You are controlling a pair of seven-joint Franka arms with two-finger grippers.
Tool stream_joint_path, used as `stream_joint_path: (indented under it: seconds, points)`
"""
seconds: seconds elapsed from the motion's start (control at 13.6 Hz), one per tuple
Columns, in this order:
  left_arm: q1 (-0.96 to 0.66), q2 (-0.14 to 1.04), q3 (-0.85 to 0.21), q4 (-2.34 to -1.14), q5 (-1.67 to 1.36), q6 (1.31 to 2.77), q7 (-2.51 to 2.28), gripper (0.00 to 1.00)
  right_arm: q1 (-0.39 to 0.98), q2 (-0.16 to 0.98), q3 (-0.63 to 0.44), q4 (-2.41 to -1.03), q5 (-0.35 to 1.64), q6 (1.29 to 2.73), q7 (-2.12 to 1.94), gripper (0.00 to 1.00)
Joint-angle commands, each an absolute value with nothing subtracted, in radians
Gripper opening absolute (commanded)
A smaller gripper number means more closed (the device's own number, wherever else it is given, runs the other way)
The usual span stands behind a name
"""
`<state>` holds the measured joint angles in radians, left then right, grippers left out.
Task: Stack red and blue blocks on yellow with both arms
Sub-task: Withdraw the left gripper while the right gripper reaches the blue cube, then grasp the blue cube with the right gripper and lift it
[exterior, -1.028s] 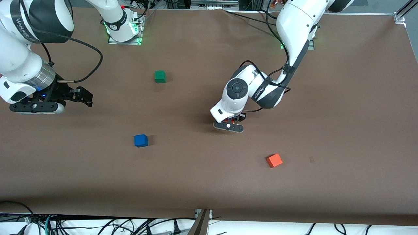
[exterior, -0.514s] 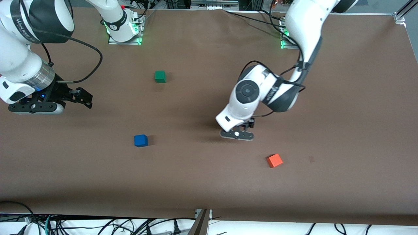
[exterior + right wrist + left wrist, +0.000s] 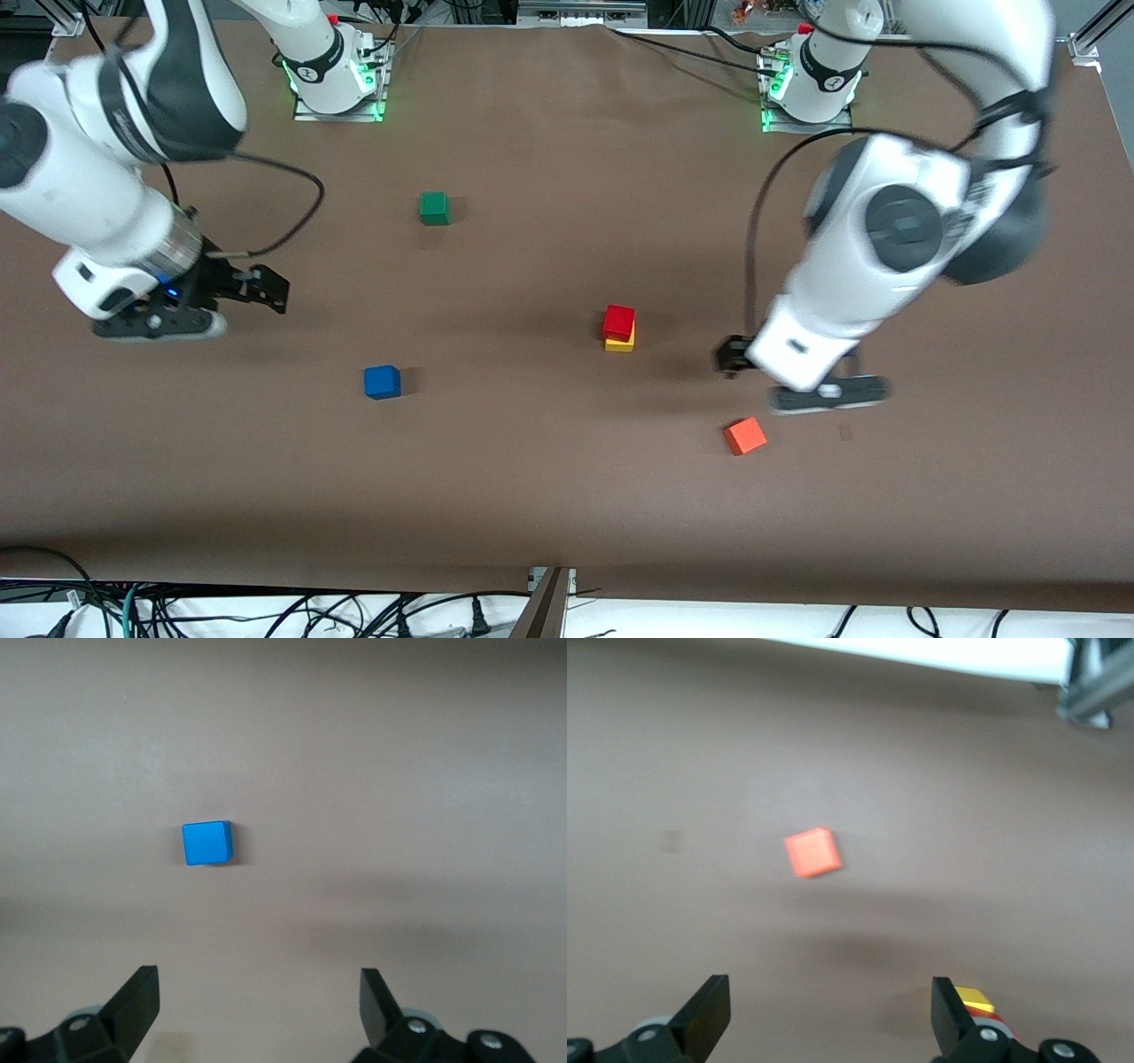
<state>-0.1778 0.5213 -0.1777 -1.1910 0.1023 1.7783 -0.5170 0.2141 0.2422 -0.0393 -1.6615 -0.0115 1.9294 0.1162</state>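
Note:
The red cube (image 3: 619,320) sits on the yellow cube (image 3: 620,344) near the table's middle. The blue cube (image 3: 382,381) lies alone, toward the right arm's end and nearer the front camera than the stack. My left gripper (image 3: 788,377) is open and empty, up over bare table beside the stack, toward the left arm's end. In its wrist view (image 3: 830,1005) the yellow cube (image 3: 974,999) peeks out by one finger. My right gripper (image 3: 257,297) is open and empty over bare table at the right arm's end. Its wrist view (image 3: 259,997) shows the blue cube (image 3: 207,842).
An orange cube (image 3: 745,435) lies close to the left gripper, nearer the front camera; it also shows in the left wrist view (image 3: 812,852). A green cube (image 3: 434,207) lies farther from the front camera, toward the right arm's base.
The left gripper has lifted off the stack and swung toward the left arm's end, uncovering red on yellow. The right arm has shifted a little toward the blue cube.

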Motion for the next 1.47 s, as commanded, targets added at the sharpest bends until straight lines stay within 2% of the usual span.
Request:
stream_joint_path:
  seconds: [0.0, 0.22, 0.44, 0.73, 1.03, 1.18, 1.25, 1.4]
  points:
    - [-0.076, 0.445, -0.198, -1.210, 0.121, 1.672, -0.390, 1.00, 0.225, 0.338, -0.040, -1.614, -0.009, 1.949, 0.107, 1.00]
    - [-0.009, 0.379, -0.170, -1.212, 0.126, 1.600, -0.237, 1.00, 0.244, 0.438, -0.031, -1.605, 0.011, 2.041, 0.098, 1.00]
    - [0.073, 0.338, -0.163, -1.215, 0.101, 1.517, -0.119, 1.00, 0.250, 0.564, -0.003, -1.527, 0.060, 2.112, 0.014, 0.99]
    - [0.081, 0.246, -0.036, -1.328, -0.093, 1.519, -0.071, 1.00, 0.249, 0.718, 0.014, -1.430, 0.068, 2.167, -0.061, 0.99]
    - [0.072, 0.203, -0.032, -1.388, -0.086, 1.519, -0.077, 1.00, 0.249, 0.767, 0.014, -1.436, 0.066, 2.220, -0.087, 0.99]
    - [0.074, 0.212, -0.032, -1.378, -0.086, 1.519, -0.069, 1.00, 0.249, 0.772, 0.014, -1.445, 0.069, 2.218, -0.086, 0.99]
    - [0.075, 0.225, -0.032, -1.371, -0.086, 1.519, -0.069, 1.00, 0.250, 0.773, 0.014, -1.454, 0.071, 2.220, -0.078, 0.97]
    - [0.075, 0.232, -0.037, -1.371, -0.084, 1.519, -0.069, 1.00, 0.252, 0.779, 0.014, -1.463, 0.069, 2.227, -0.078, 0.86]
